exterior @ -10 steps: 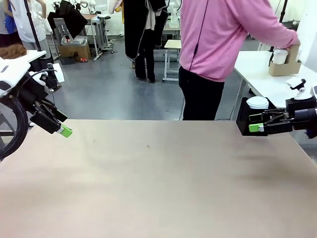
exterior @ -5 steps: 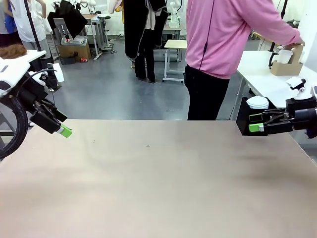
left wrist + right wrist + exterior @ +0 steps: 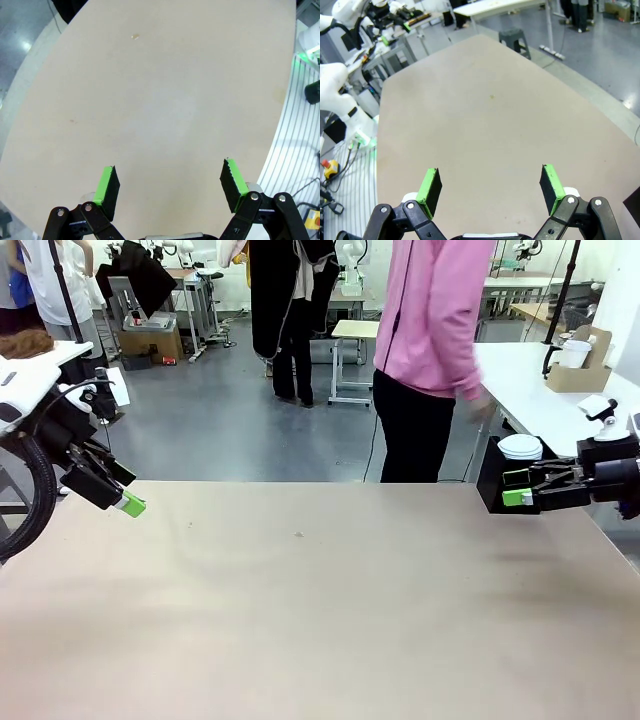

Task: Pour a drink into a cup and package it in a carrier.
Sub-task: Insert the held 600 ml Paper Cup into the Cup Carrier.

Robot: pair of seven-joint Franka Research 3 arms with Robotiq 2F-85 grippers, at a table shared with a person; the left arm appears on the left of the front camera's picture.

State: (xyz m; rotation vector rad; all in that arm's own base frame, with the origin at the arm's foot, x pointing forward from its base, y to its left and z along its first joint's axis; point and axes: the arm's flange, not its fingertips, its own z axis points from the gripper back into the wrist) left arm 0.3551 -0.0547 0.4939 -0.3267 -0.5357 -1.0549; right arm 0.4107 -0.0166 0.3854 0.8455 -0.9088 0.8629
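Both end effectors, left (image 3: 131, 505) and right (image 3: 516, 490), wait spread open and empty at the worktop's (image 3: 320, 610) side edges. The carrier (image 3: 578, 368) sits on another table, so any reach now would likely close on nothing.

White arm links, black hand (image 3: 128, 502) with green pads, corrugated black cable, silver screws

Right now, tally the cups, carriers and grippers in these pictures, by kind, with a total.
White cups: 1, in the carrier.
Brown cardboard carrier: 1, on the white side table.
Grippers: 2, the left gripper and the right, both open.
Total: 4.
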